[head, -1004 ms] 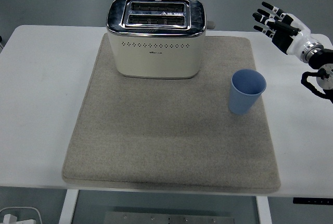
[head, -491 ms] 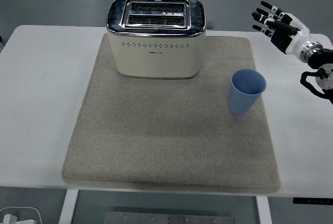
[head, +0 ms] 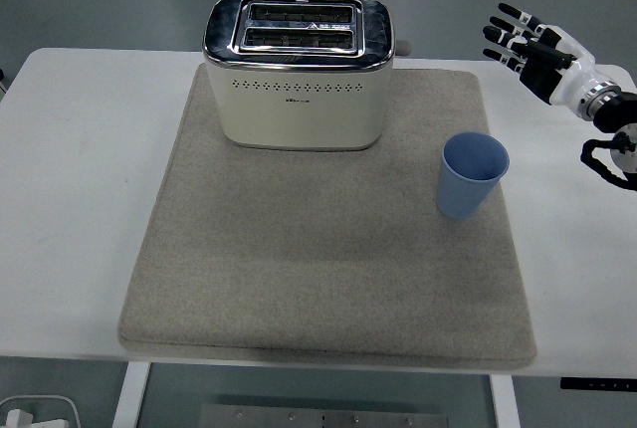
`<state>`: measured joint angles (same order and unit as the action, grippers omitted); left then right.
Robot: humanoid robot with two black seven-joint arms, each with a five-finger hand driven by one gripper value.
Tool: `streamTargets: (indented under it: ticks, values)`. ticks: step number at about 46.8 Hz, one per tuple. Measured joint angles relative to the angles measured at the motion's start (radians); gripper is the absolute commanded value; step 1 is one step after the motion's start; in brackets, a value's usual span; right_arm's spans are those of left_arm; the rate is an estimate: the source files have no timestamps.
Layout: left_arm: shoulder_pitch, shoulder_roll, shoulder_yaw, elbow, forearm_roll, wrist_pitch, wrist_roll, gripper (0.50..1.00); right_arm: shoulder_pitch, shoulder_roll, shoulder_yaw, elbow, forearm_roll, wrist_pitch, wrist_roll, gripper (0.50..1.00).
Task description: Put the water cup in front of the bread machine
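A blue water cup [head: 472, 174] stands upright and empty on the right part of the grey mat [head: 328, 279]. The cream and chrome bread machine [head: 299, 70] sits at the mat's back, left of the cup. My right hand [head: 526, 43] hovers at the far right, above and behind the cup, well apart from it, fingers spread and holding nothing. The left arm is out of view.
The mat covers most of the white table [head: 80, 169]. Bare mat lies in front of the bread machine. Bare tabletop strips run along both sides of the mat.
My right hand has drifted slightly to the right and up. The cup and bread machine have not moved.
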<state>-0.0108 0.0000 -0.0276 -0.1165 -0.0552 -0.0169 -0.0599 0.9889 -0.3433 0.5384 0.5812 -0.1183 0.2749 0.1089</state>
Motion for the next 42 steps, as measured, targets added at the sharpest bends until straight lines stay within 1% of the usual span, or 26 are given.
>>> streamTargets:
  ticks: [15, 21, 26, 31, 37, 42]
  values:
    - [-0.001, 0.0, 0.0, 0.0, 0.0, 0.0, 0.0, 1.0, -0.001, -0.022, -0.004, -0.001, -0.039, 0.021, 0.01, 0.928]
    - [0.0, 0.0, 0.0, 0.0, 0.0, 0.0, 0.0, 1.0, -0.004, -0.023, -0.004, 0.004, -0.072, 0.062, 0.042, 0.926]
    - [0.0, 0.0, 0.0, 0.0, 0.0, 0.0, 0.0, 1.0, -0.007, -0.041, -0.007, 0.009, -0.085, 0.086, 0.067, 0.928]
    - [0.0, 0.0, 0.0, 0.0, 0.0, 0.0, 0.0, 1.0, -0.009, -0.046, -0.011, 0.01, -0.087, 0.102, 0.072, 0.928]
    - [0.0, 0.0, 0.0, 0.0, 0.0, 0.0, 0.0, 1.0, -0.023, -0.052, -0.011, 0.01, -0.087, 0.134, 0.073, 0.928]
    - [0.0, 0.0, 0.0, 0.0, 0.0, 0.0, 0.0, 1.0, -0.052, -0.088, -0.006, 0.025, -0.089, 0.162, 0.088, 0.926]
